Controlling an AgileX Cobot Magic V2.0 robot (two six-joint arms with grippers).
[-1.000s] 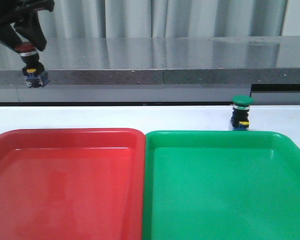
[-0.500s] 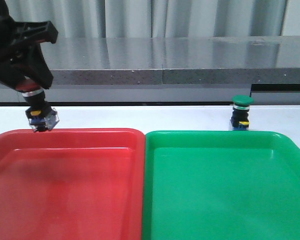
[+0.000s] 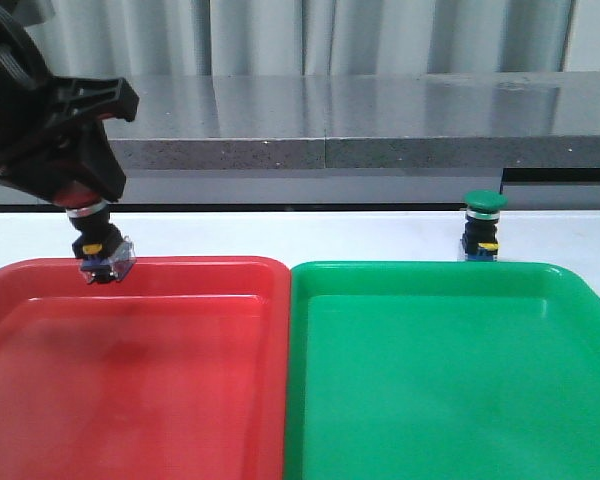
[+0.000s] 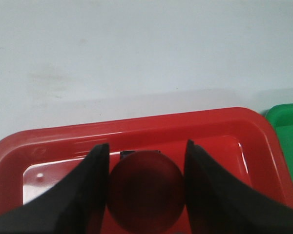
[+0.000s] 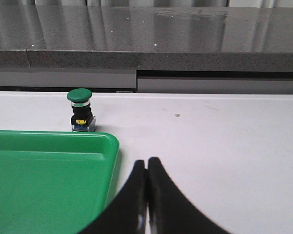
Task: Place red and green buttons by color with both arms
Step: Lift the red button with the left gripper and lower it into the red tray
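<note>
- Dark red is the cap of the red button (image 4: 144, 190), pinched between the two black fingers (image 4: 90, 185) of the left gripper (image 3: 80, 195); its jaws are closed just to the width of the cap, one pressing on each side.
- In the front view the red button (image 3: 98, 245) hangs tilted below that gripper, its clear base lowest, over the far left part of the red tray (image 3: 180, 400) and close above the tray's far rim.
- The left wrist view looks down past the cap into the red tray (image 4: 200, 122), with the corner of the green tray (image 4: 288, 122) at its side.
- The green tray (image 3: 450, 390) lies touching the red tray along their shared edge, on a white table (image 3: 330, 235).
- The green button (image 3: 482, 227) stands upright on the table, just beyond the green tray's far rim, toward its right end and well apart from the red tray.
- The right gripper (image 5: 146, 168) shows only in its own wrist view: its fingertips are pressed together with nothing between them, above bare table beside the green tray (image 5: 49, 165); the green button (image 5: 81, 110) stands apart from it.
</note>
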